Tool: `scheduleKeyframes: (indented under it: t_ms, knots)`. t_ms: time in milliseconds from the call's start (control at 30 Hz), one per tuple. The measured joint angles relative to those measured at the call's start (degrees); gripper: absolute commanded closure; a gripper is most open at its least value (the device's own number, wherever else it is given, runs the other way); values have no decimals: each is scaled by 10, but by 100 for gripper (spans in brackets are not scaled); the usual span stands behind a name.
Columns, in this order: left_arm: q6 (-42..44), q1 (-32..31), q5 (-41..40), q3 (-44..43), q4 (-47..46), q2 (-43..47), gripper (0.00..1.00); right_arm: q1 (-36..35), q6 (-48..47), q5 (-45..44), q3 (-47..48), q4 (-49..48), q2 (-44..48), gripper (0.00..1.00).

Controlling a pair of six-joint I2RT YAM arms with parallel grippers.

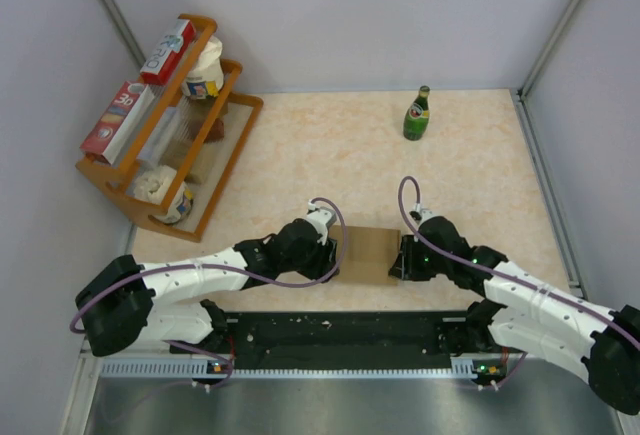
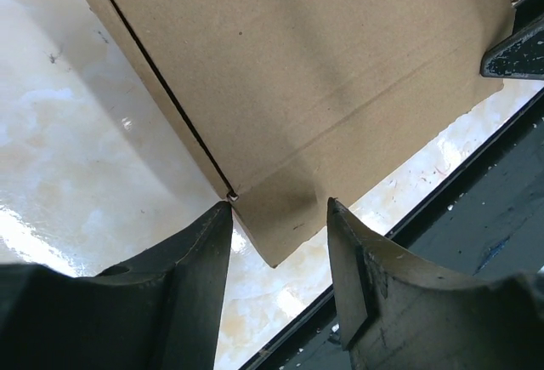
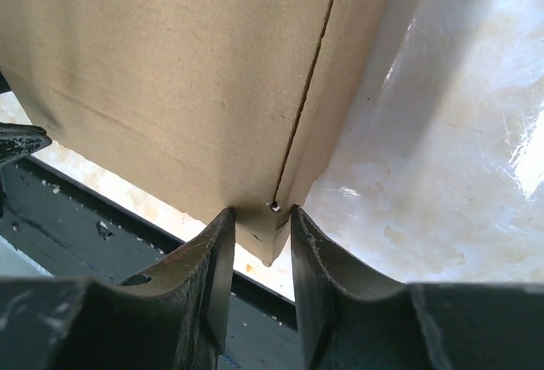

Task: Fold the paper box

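Worktop [image 1: 330, 145]: beige, speckled.
Paper box [image 1: 368, 253]: lying flat near the front edge, between both tools.
Left tool [image 2: 280, 203]: fingers straddle one box corner; grip cannot be told.
Right tool [image 3: 261, 210]: pinched onto the opposite corner.

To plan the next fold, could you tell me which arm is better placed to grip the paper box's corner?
Right, probably. The right end effector closely flanks a corner of the paper box; the left end effector stands wider, with gaps around its corner.
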State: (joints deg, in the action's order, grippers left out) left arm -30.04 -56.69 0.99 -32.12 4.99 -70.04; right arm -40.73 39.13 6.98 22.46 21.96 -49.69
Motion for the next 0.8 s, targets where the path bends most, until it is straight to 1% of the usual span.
scheduleKeyframes:
  t_ms: [800]
  knots:
    - [22,0,-39,0,-7,-46,52,0,-10,-16,0,-26,-38,70]
